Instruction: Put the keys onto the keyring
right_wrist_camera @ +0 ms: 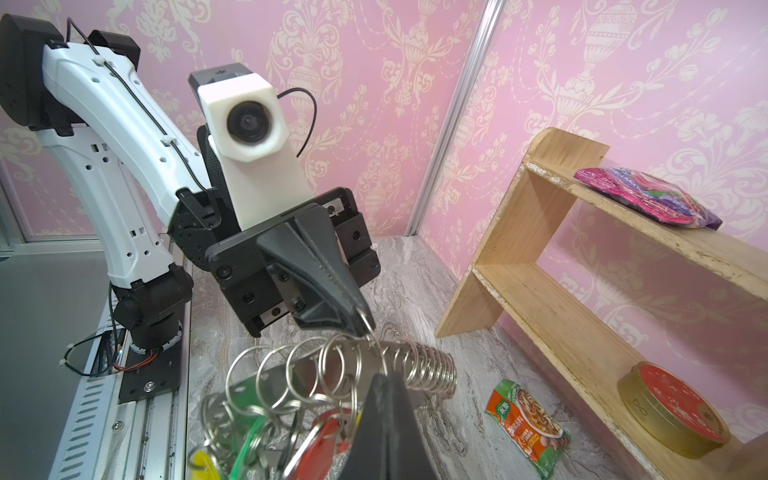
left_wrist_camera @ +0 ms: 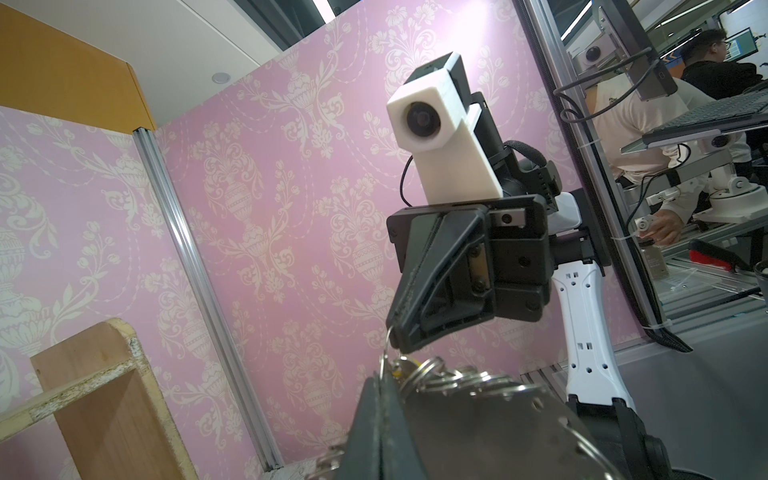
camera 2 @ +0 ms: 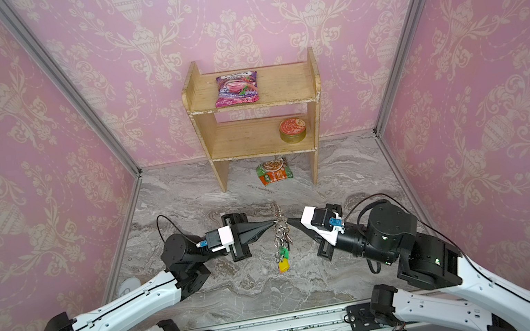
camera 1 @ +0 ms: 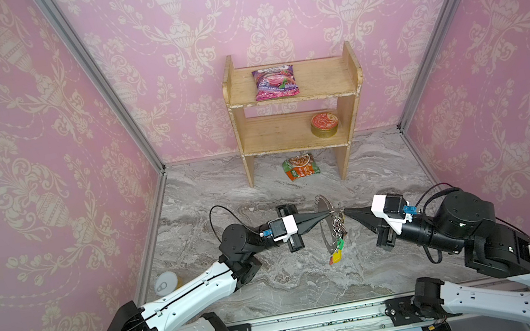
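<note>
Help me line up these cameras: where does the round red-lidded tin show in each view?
Top view: the tin sits at the right end of the wooden shelf's lower board.
Top view: same spot on the lower board.
Left wrist: not in it; only one end of the shelf shows.
Right wrist: on the lower board.
Shared landmark: the wooden shelf.

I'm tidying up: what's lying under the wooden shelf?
A green-orange snack packet lies on the marbled floor beneath the wooden shelf, between its legs. Its lower board hides anything farther back.

Marble tabletop with shelf, packet
</note>
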`<act>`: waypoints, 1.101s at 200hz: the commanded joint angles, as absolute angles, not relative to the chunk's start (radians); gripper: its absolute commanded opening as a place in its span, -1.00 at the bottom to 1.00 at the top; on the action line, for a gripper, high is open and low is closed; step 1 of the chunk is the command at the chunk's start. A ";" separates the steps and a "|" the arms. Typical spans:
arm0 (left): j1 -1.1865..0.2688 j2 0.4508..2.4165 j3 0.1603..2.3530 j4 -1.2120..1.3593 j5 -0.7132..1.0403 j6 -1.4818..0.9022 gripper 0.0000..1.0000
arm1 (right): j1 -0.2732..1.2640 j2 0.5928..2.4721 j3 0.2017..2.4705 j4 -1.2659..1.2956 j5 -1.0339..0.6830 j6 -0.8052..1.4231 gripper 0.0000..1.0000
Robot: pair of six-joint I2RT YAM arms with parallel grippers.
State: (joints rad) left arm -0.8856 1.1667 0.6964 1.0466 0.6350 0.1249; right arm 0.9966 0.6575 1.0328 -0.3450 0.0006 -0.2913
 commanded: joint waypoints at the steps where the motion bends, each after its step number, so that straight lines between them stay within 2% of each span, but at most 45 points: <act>1: -0.884 1.138 0.702 1.066 0.666 0.134 -1.00 | 0.997 0.664 1.037 -0.313 0.018 -0.283 -1.00; 220: -0.896 1.135 0.712 1.021 0.678 0.158 -1.00 | 0.996 0.672 1.050 -0.295 -0.012 -0.278 -1.00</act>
State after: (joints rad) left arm -0.8864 1.1519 0.6964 1.0248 0.6430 0.1345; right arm 0.9966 0.6830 1.0328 -0.3462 -0.0029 -0.2913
